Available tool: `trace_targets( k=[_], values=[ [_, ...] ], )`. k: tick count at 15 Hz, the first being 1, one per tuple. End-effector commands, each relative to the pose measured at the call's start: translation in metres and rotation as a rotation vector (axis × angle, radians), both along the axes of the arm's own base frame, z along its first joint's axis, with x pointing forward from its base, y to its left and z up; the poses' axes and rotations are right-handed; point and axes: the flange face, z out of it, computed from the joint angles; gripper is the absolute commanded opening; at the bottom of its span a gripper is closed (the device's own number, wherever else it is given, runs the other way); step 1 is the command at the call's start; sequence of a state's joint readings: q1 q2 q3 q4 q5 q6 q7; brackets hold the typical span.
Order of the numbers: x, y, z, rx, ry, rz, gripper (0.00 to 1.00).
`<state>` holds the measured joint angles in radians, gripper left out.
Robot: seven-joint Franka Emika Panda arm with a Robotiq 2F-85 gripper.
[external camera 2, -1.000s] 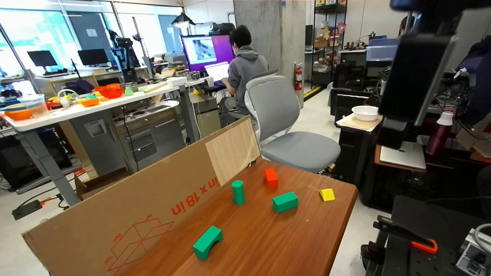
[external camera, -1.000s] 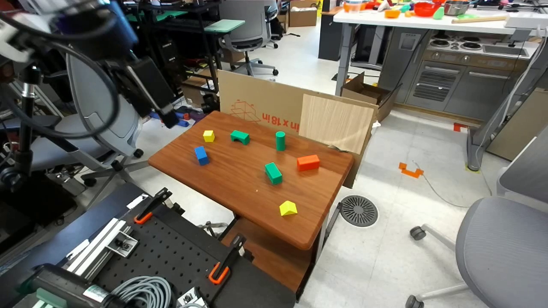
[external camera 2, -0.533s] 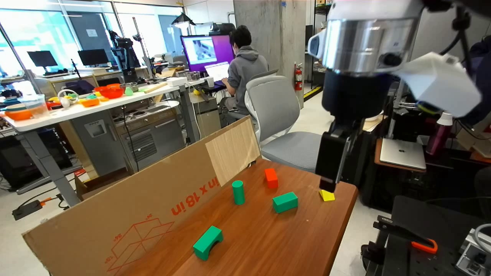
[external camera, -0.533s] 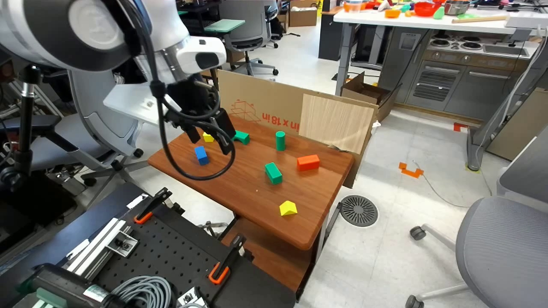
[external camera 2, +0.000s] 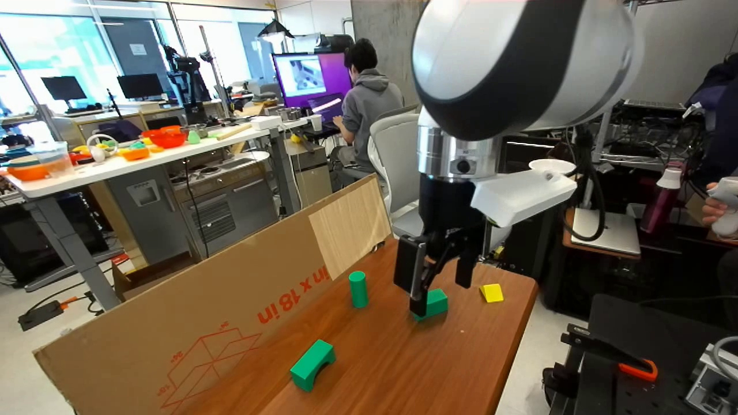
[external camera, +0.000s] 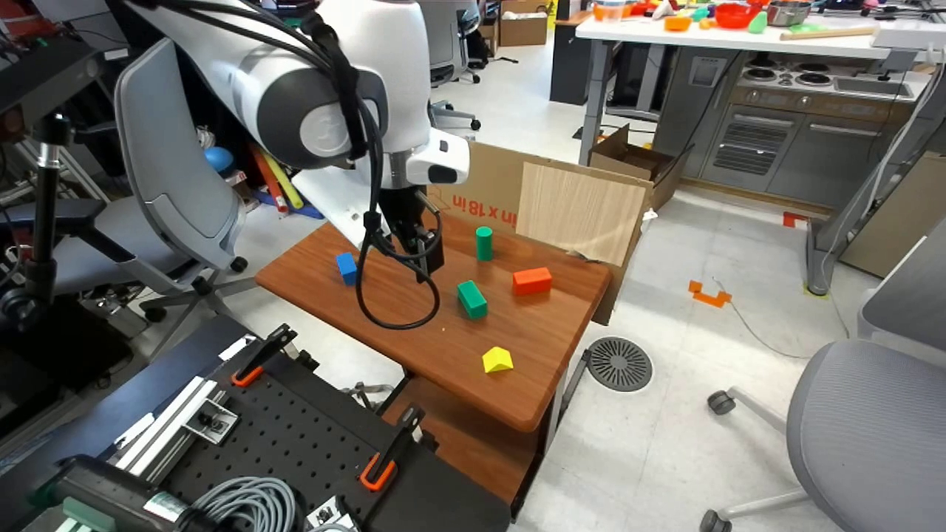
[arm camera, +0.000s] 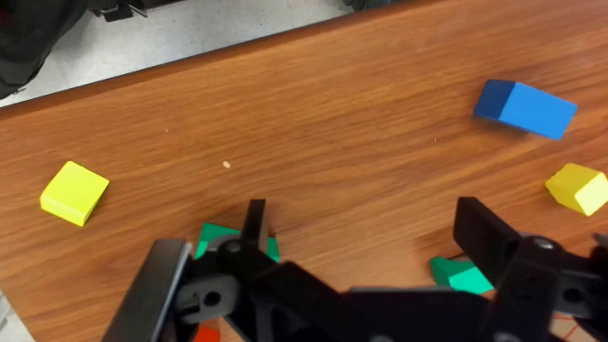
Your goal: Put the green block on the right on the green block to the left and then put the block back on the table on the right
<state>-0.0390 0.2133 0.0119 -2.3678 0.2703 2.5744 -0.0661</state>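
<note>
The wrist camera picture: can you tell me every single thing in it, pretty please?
Table: 1, brown, fills most of the picture
Green block: 1, green, lower left, partly hidden
Green arch: 1, green, lower right, partly hidden
Blue block: 1, blue, upper right
Yellow block: 1, yellow, far left
Other yellow block: 1, yellow, far right
Red-orange block: 1, red-orange, bottom edge, mostly out of view
Speck: 1 clear one, cream, left of centre
Cardboard: 1, tan with red lines, bottom right corner
Floor: 1, pale grey, top left
Dark shapes: several, black, top edge, too cut off to name
Fingers: 2, black and grey, apart, lower half
</note>
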Motion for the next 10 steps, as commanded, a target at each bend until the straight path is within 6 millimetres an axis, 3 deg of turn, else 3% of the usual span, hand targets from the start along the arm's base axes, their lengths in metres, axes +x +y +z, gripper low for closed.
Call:
trace_targets(
  k=[1,5,10],
  values=[
    [0.041,-0.019,-0.025,0.049,0.032,-0.153,1.0],
    [0.066,-0.032,-0.044,0.031,0.057,-0.3,1.0],
    [0.08,-0.042,-0.054,-0.013,0.073,-0.486,1.0]
  ],
)
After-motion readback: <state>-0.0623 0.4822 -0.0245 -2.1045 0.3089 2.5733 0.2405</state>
